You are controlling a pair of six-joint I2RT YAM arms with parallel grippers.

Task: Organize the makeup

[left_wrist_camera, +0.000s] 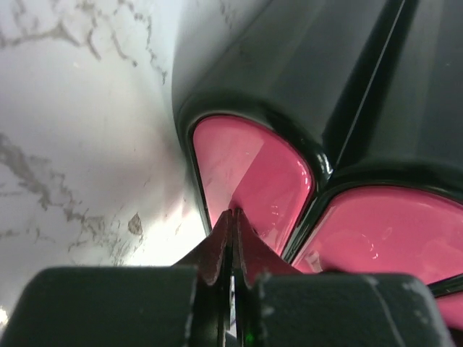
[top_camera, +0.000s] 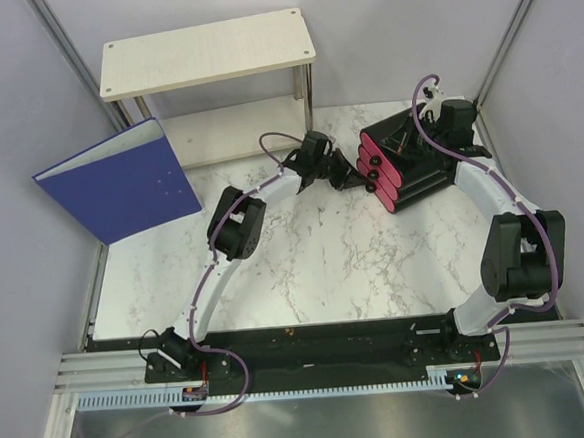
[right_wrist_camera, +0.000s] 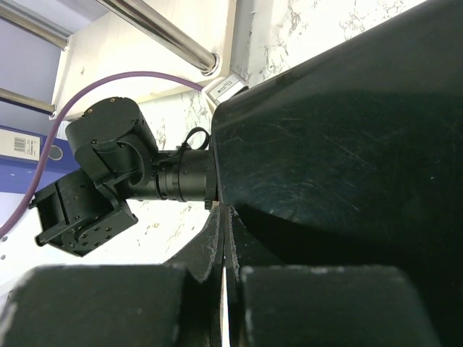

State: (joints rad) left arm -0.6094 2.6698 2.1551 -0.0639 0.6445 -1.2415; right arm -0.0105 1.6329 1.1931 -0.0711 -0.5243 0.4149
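Observation:
No makeup shows in any view. A black organizer box (top_camera: 419, 165) with pink drawer fronts (top_camera: 377, 168) lies on the marble table at the back right. My left gripper (top_camera: 352, 171) is shut, and its tips (left_wrist_camera: 235, 214) rest against the end pink drawer front (left_wrist_camera: 253, 166), with a second pink front (left_wrist_camera: 391, 231) beside it. My right gripper (top_camera: 422, 138) is over the top of the box. It is shut too, its tips (right_wrist_camera: 226, 211) against the box's black wall (right_wrist_camera: 340, 144). Nothing is held between either pair of fingers.
A blue binder (top_camera: 119, 181) leans at the back left. A light wooden shelf (top_camera: 205, 50) on metal legs (right_wrist_camera: 159, 29) stands to the left of the box. Grey walls close in both sides. The left arm's wrist (right_wrist_camera: 108, 173) shows beyond the box.

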